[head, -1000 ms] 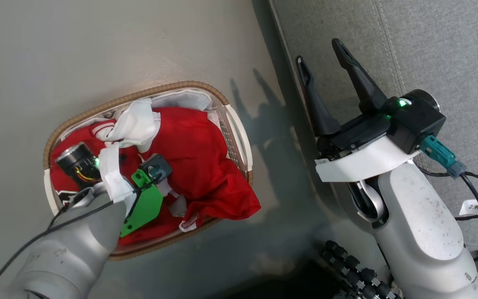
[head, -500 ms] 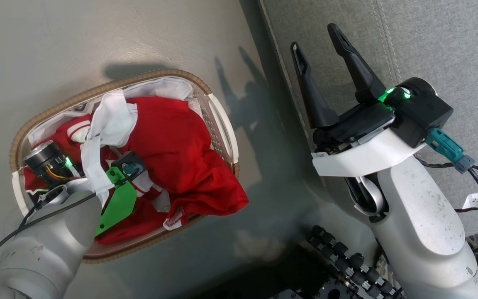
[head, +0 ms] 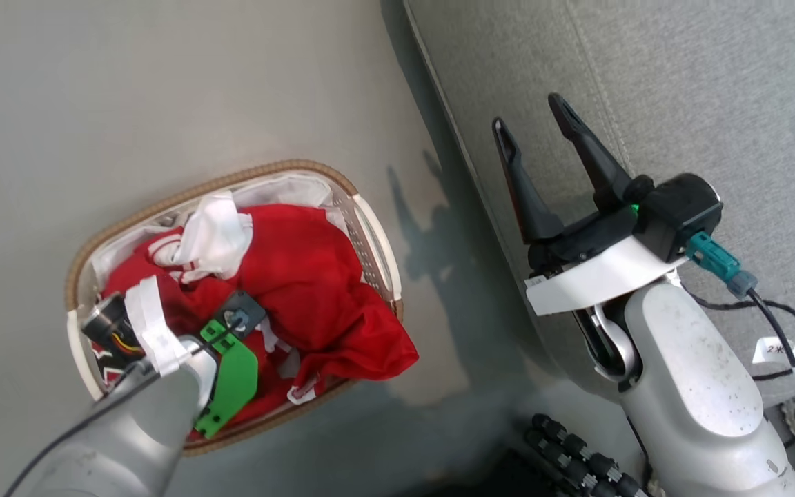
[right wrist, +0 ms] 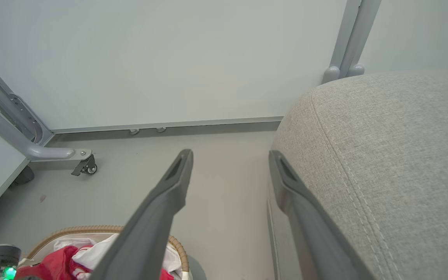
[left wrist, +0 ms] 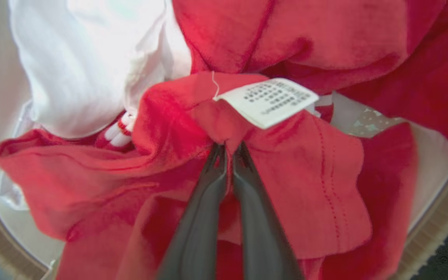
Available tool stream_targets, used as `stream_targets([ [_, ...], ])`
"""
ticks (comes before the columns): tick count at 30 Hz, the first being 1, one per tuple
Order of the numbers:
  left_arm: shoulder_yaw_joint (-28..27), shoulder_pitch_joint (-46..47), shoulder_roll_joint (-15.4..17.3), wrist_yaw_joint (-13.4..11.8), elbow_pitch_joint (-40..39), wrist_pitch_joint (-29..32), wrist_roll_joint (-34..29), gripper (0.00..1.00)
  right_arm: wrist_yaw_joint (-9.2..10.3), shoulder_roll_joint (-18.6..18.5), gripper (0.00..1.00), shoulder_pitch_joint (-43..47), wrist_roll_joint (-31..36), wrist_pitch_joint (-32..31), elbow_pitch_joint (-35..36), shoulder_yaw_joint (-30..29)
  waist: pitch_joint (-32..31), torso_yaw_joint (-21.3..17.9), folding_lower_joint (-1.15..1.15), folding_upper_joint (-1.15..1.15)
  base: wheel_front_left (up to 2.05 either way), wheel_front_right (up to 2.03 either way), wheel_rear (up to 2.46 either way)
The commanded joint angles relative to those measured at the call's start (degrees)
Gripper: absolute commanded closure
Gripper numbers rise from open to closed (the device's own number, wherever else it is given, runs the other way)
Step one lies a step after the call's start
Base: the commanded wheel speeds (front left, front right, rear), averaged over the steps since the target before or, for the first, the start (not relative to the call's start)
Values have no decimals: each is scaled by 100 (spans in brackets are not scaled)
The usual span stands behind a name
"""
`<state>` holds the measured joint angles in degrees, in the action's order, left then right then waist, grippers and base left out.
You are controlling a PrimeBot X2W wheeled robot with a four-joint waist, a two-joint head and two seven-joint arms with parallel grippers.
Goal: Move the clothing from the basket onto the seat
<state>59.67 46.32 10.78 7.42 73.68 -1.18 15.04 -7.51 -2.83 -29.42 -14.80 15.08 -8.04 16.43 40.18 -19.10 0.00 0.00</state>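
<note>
The basket point(head: 287, 168) stands on the floor left of the seat point(head: 680, 83), full of the red clothing point(head: 308, 276), one fold of which hangs over its near right rim. My left wrist point(head: 163, 331) reaches down into the basket's near left end. In the left wrist view my left gripper point(left wrist: 230, 147) is shut on a pinched fold of the red clothing point(left wrist: 305, 175), just below a small white label point(left wrist: 268, 101). My right gripper point(head: 526, 112) hangs open and holds nothing at the seat's edge; its fingertips point(right wrist: 187, 153) flank bare floor beside the seat point(right wrist: 395, 147).
The white liner point(left wrist: 72, 70) bunches at the basket's far side. A grey frame leg on a caster point(right wrist: 86, 167) stands by the wall. A black ribbed part point(head: 577, 455) of my base lies at the bottom edge. Open floor separates the basket from the seat.
The head camera has shifted, so the whole picture moved. My left wrist has drawn slightly toward the basket's near left end. The right gripper stays open.
</note>
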Motion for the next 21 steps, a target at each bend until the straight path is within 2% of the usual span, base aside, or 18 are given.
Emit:
stream_targets([
  [1, -33, -204, -76, 9, 6, -130, 134, 100, 4, -22, 0, 160, 74, 13, -73, -64, -708, 287, 0, 0, 0, 0, 0],
  [11, -212, -688, -486, 9, -80, -1142, 718, 100, 4, -25, 0, 853, 450, 12, -502, -393, -2049, 909, 0, 0, 0, 0, 0],
  [16, -385, -893, -627, -44, -187, -1370, 923, 100, 4, -23, 0, 1271, 568, 12, -643, -541, -2684, 1175, 0, 0, 0, 0, 0],
  [19, -562, -1051, -693, -93, -426, -1407, 1108, 100, 4, -41, 0, 1528, 619, 12, -708, -582, -3040, 1325, 0, 0, 0, 0, 0],
  [21, -788, -1114, -698, -181, -907, -1406, 1184, 100, 4, -56, 0, 1656, 627, 12, -721, -588, -3209, 1392, 0, 0, 0, 0, 0],
])
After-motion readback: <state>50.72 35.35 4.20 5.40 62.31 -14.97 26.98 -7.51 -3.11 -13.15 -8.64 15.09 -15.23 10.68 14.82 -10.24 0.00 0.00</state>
